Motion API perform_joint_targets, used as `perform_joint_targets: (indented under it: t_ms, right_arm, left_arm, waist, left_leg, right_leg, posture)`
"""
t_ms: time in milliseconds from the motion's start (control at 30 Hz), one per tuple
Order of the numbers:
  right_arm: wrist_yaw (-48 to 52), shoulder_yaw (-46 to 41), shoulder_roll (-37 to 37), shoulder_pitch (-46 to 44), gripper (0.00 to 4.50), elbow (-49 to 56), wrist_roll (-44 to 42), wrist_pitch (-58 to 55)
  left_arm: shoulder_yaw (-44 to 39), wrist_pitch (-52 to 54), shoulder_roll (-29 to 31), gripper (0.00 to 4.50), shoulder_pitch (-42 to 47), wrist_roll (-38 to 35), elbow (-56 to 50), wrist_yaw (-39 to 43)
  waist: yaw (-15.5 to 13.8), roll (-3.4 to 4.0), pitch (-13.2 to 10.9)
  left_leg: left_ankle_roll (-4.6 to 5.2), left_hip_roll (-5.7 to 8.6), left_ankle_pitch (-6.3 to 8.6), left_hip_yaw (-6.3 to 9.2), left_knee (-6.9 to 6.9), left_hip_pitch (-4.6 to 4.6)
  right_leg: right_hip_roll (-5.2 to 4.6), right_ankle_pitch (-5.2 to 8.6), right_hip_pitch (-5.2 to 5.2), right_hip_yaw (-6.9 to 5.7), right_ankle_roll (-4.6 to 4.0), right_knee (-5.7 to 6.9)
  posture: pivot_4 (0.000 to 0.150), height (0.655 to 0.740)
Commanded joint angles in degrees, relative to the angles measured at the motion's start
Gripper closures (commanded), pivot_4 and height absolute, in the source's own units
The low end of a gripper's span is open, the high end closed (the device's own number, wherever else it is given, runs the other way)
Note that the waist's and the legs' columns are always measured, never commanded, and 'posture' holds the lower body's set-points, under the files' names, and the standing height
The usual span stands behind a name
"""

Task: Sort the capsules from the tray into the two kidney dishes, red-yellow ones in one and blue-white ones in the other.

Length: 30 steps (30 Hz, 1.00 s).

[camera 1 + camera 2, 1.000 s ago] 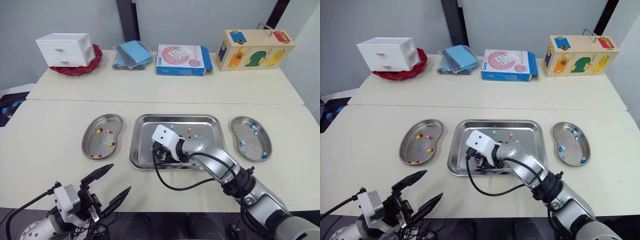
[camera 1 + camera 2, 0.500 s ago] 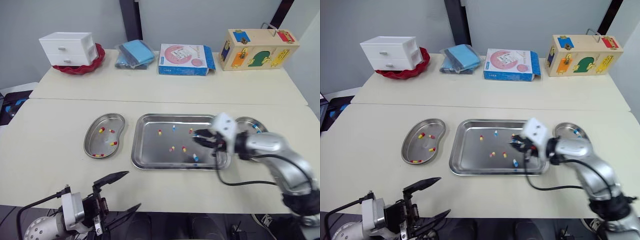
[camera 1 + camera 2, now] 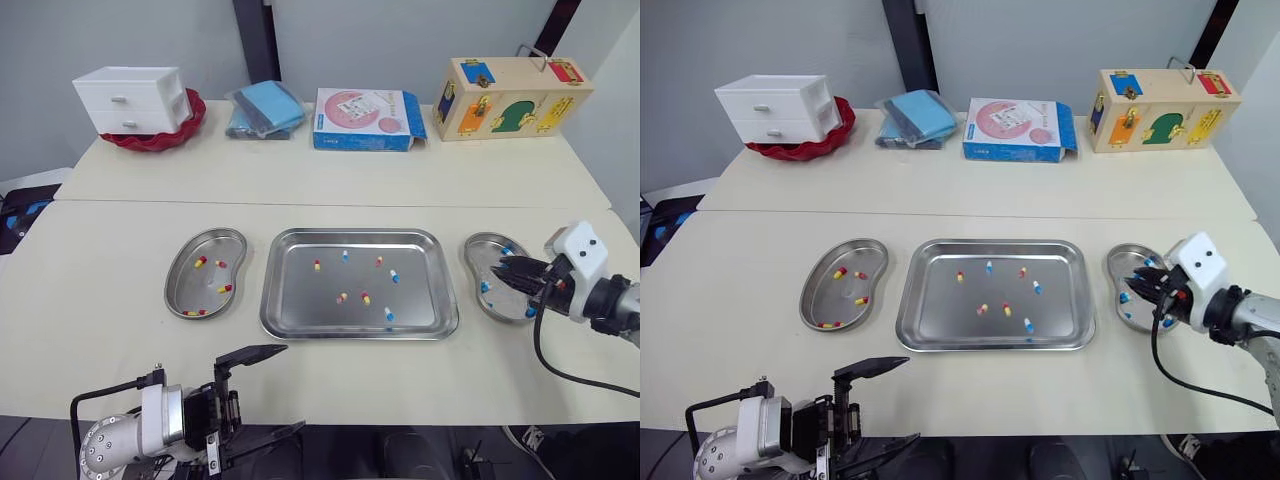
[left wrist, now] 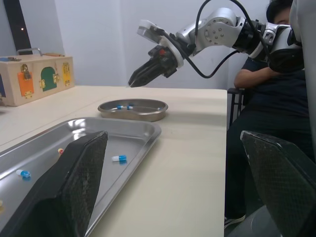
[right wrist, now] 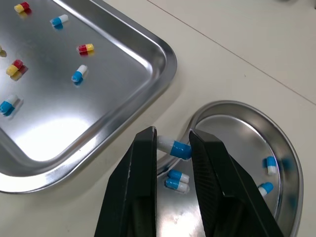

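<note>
Right gripper (image 3: 500,270) is positioned over the right kidney dish (image 3: 503,313), jaws narrow and pinching one blue-white capsule (image 5: 174,147) crosswise at the fingertips. The capsule sits clear of the metal, above the part of the dish nearest the tray (image 3: 288,318). This placement is judged deliberate. That dish collects the blue-white kind, so the step in hand appears to be the drop. The capsule hangs close to the rim, so releasing a little further inward would be safer. Left gripper (image 3: 285,388) hangs low at the near edge of the tabletop (image 3: 120,250), jaws wide and empty. It is well apart from the tray and is judged to be parked out of the working arm's way. Count in the right kidney dish: four blue-white capsules lying in it, two of them side by side, with the held one not included. Count in the left kidney dish (image 3: 182,287): four red-yellow capsules, none blue-white. Count in the tray: seven capsules scattered singly, four red-yellow and three blue-white as far as colours can be read. Sorting is judged roughly half complete.
</note>
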<state>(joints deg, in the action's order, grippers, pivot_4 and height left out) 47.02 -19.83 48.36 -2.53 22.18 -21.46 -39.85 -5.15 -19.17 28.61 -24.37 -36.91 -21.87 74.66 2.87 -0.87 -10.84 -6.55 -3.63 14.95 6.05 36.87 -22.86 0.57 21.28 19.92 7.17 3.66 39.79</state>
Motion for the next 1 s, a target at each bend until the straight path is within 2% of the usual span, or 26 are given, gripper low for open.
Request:
perform_joint_targets:
  t_ms: [33, 100, 200, 400, 533, 733, 867, 1000]
  right_arm:
    - [-0.9, -1.6, -0.2, 1.0, 3.62, -1.4, 0.6, 2.9]
    - [-1.2, -0.7, 0.4, 2.0, 3.62, -2.7, 1.9, 4.8]
    - [-1.7, -0.1, 0.8, 2.5, 2.91, -4.8, 3.7, 7.3]
    - [-0.1, -1.1, 1.5, 3.6, 1.35, -6.9, 3.7, 9.6]
    - [0.7, -1.9, 2.2, 3.8, 0.02, -7.3, 3.3, 10.2]
    - [5.0, -5.6, 1.9, 6.3, 0.02, -4.8, -0.9, 11.8]
    - [13.2, -13.4, 2.7, 10.8, 0.02, -6.0, -6.3, 15.0]
    - [18.9, -15.5, 5.3, 14.0, 0.02, -9.6, -7.3, 15.7]
  left_arm:
    - [-0.5, 0.3, 0.4, 0.0, 0.6, -0.2, -0.6, -1.2]
    - [-0.6, 0.7, 0.6, 0.0, 0.8, -0.2, -0.8, -1.8]
    - [-0.6, 1.0, 0.9, 0.0, 1.0, -0.1, -1.2, -2.6]
    - [-0.7, 1.4, 1.1, 0.0, 1.2, 0.2, -1.7, -3.9]
    - [-1.0, 1.2, 1.3, 0.0, 1.0, 0.2, -1.2, -3.9]
    - [-2.2, -0.2, 0.9, 0.0, -0.3, 1.0, 0.8, -4.3]
    - [-8.2, 3.8, 2.4, 0.0, -5.3, 2.2, -1.5, -11.0]
    - [-13.2, 9.1, 5.3, 0.0, -9.3, 2.0, -2.6, -14.8]
  waist:
    - [0.0, 0.0, 0.0]
    - [0.0, 0.0, 0.0]
    - [0.0, 0.0, 0.0]
    - [-0.1, 0.01, 0.0]
    - [-0.1, 0.0, 0.0]
    - [-0.2, 0.01, 0.0]
    - [-0.3, 0.01, 0.0]
    - [-0.3, -0.01, 0.0]
  left_leg:
    - [0.0, 0.0, 0.0, 0.0, 0.01, 0.0]
    - [0.0, 0.0, 0.0, 0.0, 0.01, 0.0]
    - [0.0, 0.0, 0.0, 0.0, 0.01, 0.01]
    - [0.0, 0.0, 0.0, 0.01, 0.01, 0.03]
    - [0.0, 0.0, 0.0, 0.01, 0.02, 0.09]
    - [0.0, 0.0, 0.0, 0.02, 0.02, 0.11]
    - [0.01, -0.01, 0.01, 0.04, 0.01, 0.14]
    - [0.01, 0.0, 0.01, 0.05, 0.01, 0.34]
  right_leg:
    - [0.0, 0.0, -0.01, 0.0, 0.0, 0.0]
    - [0.0, 0.0, -0.02, 0.0, 0.0, -0.01]
    - [0.0, 0.0, -0.02, 0.0, 0.0, 0.0]
    - [0.0, 0.0, -0.07, 0.0, 0.0, -0.01]
    - [0.0, 0.0, -0.15, -0.01, 0.0, -0.01]
    - [0.0, 0.0, -0.2, -0.03, 0.0, -0.02]
    - [0.0, 0.0, -0.27, -0.04, 0.0, -0.09]
    - [0.0, 0.0, -0.52, -0.04, 0.01, -0.15]
  posture:
    - [0.15, 0.74]
    - [0.15, 0.74]
    - [0.15, 0.74]
    - [0.15, 0.74]
    - [0.15, 0.74]
    - [0.15, 0.74]
    - [0.15, 0.74]
    - [0.15, 0.74]
